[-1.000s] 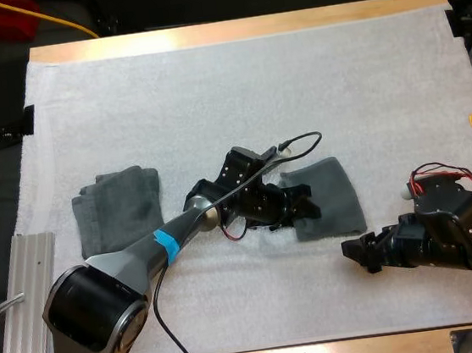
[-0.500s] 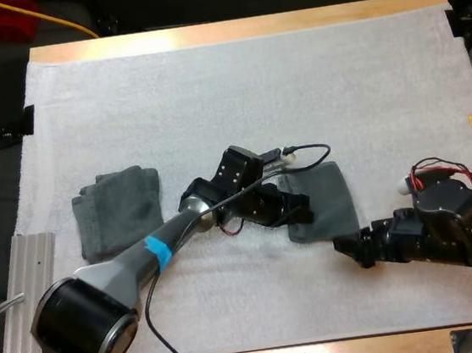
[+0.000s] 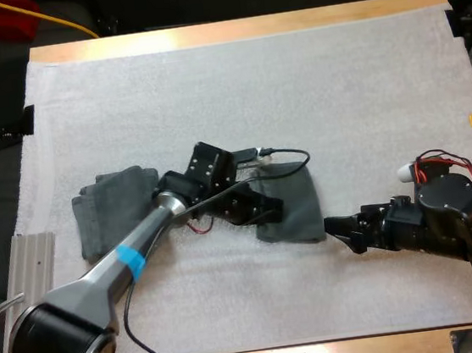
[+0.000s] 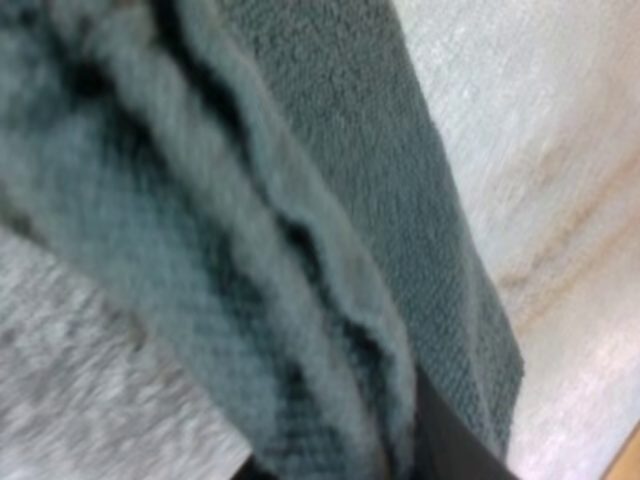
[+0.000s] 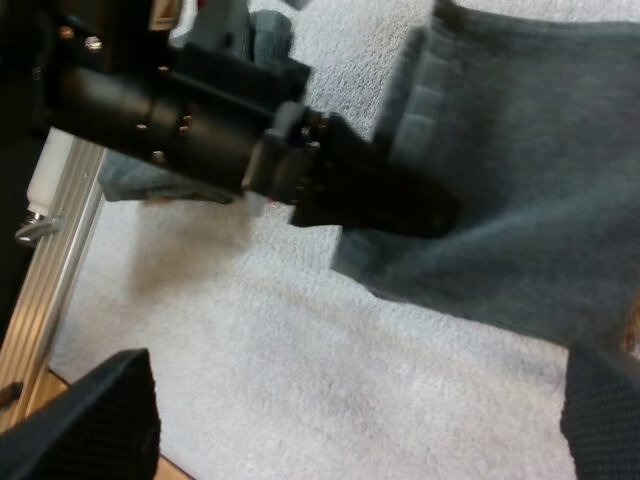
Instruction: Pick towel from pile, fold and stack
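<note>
Currently two towels are being seen on the mat: middle towel is being clamped by left gripper, left towel lying apart; right gripper is being held fingers-apart beside middle towel.

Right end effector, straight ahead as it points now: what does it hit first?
Probably the towel held by the left end effector, at its free edge. The right end effector, open, points at it. Height unclear.
</note>
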